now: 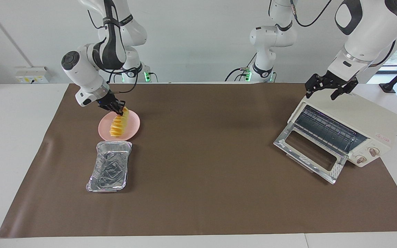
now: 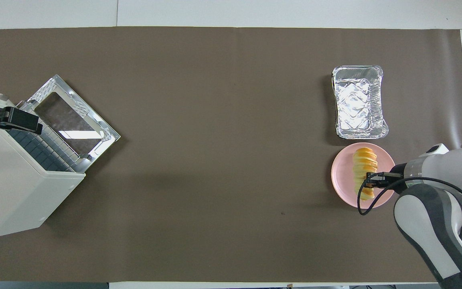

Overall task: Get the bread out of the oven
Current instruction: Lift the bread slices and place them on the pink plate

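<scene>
Brown mat; bread (image 1: pixel 119 124) lengthwise toward robots on plate (image 1: pixel 133 126).

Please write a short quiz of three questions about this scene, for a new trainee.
1. True or false: the oven door is closed.
2. The bread is over which thing? A) foil tray B) pink plate C) oven rack
3. Fill in: the right gripper is shut on the ____, while the left gripper hangs open over the oven.

Key: 1 false; 2 B; 3 bread.
</scene>
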Motion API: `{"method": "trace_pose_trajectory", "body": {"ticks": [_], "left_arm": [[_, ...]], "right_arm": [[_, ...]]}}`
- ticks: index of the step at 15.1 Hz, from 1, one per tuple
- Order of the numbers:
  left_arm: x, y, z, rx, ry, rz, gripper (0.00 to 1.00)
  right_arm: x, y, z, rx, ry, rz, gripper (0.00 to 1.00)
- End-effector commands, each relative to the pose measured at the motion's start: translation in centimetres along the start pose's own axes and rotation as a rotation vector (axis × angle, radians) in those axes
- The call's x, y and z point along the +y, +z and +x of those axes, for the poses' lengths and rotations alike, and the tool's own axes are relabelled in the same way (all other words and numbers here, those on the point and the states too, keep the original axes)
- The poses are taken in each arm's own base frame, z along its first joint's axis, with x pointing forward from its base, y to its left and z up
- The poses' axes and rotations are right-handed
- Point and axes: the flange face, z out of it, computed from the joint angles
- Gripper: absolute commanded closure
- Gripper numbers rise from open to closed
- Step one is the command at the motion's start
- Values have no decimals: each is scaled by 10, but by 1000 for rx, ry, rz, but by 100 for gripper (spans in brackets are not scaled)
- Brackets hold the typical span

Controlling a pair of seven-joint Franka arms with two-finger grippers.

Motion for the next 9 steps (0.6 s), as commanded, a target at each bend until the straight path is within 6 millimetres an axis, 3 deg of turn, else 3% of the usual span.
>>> {"method": "trace_pose_trajectory", "body": {"ticks": [1,5,6,8,9], "left_arm": [[-1,-3,-6,15,-11,13,0],[-1,-3,-6,15,-11,15,0],[-1,-3,-6,16,-11,15,0],[-1,-3,-6,16,-11,15,0],[-1,-3,-6,15,-11,15,0]], "right_arm": [[8,15,-1,11,-36,-9,100],[7,14,-1,15,-29,-10,100],[6,14,-1,15,-29,-10,90],[5,13,2,14,-26,-11,20],[3,8,7,19,-17,-10,0]]}}
